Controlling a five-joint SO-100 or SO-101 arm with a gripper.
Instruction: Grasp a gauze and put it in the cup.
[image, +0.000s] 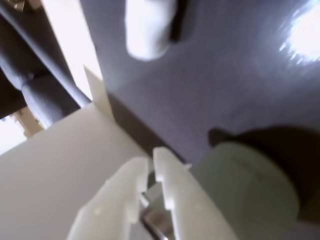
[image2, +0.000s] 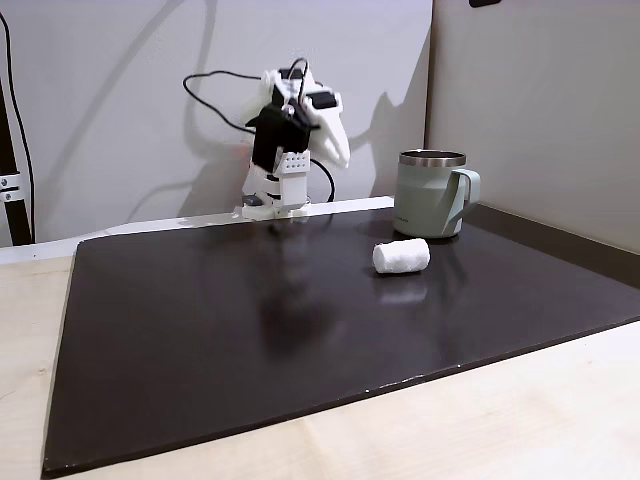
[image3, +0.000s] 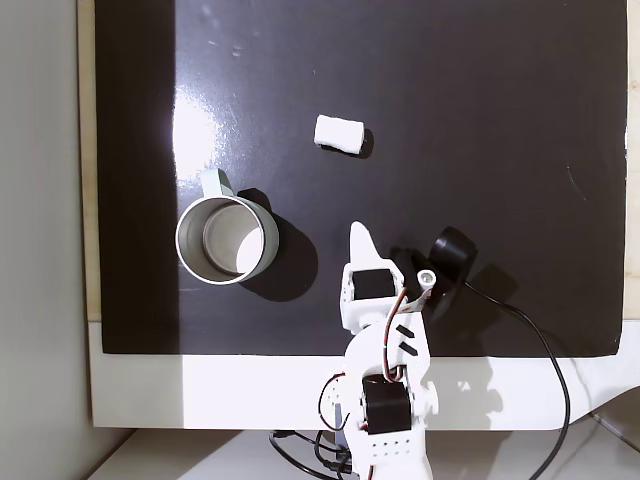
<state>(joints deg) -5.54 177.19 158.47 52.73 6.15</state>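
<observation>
your gripper (image: 152, 162): fingers pressed together, holding nothing, raised near the arm base | gauze (image3: 339, 133): lies on its side on the dark mat (image3: 480, 120), apart from the cup | cup (image3: 227, 240): upright, near the mat edge

White printed plastic all over this arm (image3: 385, 350), with black servo blocks set into the joints. Red and black wires loop between segments, a black cable (image3: 540, 345) trails off, and the gripper (image: 152, 167) has pale, chunky fingers.
</observation>
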